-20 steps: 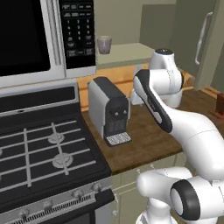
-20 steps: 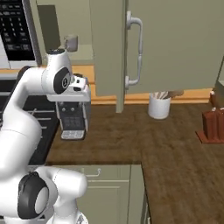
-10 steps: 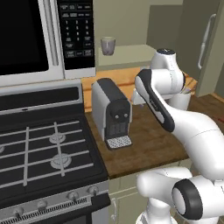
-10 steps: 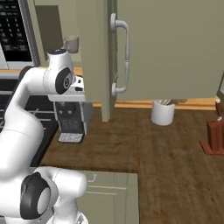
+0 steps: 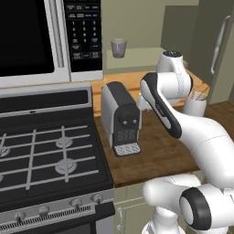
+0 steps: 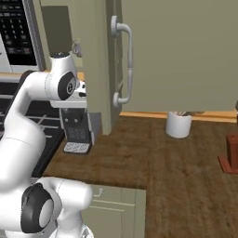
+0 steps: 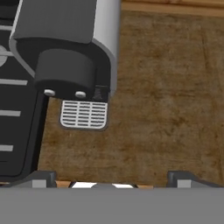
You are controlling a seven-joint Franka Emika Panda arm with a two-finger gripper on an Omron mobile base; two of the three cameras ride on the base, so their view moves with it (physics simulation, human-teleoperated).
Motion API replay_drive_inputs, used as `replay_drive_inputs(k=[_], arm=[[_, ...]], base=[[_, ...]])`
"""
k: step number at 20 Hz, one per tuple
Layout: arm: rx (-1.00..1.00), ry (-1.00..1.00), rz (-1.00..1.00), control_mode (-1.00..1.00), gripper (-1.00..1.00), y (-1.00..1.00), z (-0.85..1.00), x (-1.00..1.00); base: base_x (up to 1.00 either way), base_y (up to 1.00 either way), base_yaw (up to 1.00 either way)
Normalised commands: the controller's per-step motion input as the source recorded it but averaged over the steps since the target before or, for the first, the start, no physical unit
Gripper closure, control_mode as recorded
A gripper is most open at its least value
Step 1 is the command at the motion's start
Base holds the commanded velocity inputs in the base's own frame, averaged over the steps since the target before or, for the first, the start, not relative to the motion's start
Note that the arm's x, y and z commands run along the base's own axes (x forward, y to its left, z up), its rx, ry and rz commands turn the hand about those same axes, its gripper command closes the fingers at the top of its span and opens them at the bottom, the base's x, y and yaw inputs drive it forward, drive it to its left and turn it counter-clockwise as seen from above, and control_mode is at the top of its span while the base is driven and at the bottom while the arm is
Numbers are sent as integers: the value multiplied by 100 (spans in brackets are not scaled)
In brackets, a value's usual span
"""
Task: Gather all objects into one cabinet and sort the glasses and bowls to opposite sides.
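The plain grey tapered tumbler (image 5: 119,47) stands upright on the flat olive-grey cabinet shelf (image 5: 137,57), above the boxy grey-and-black coffee machine (image 5: 120,118). The gripper (image 7: 112,180) hangs empty, jaws fully apart, over the grained wooden surface (image 7: 166,100). The open cabinet door (image 6: 100,60) hides most of the tumbler in the right base view.

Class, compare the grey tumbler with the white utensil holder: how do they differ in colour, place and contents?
The grey tumbler is grey; the white utensil holder is white. The tumbler stands up in the open cabinet; the holder stands on the wooden counter. The holder holds sticks; none show in the tumbler. Both stand upright.
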Motion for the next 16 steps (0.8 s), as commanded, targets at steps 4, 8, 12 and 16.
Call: replay_drive_inputs(k=[4, 8, 12, 16], arm=[[0, 0, 0, 100, -100, 0, 0, 0], [0, 0, 0, 100, -100, 0, 0, 0], [0, 0, 0, 100, -100, 0, 0, 0], [-8, -5, 7, -100, -100, 25, 0, 49]], base=[[100, 4, 12], [100, 21, 10], [90, 26, 8], [0, 0, 0]])
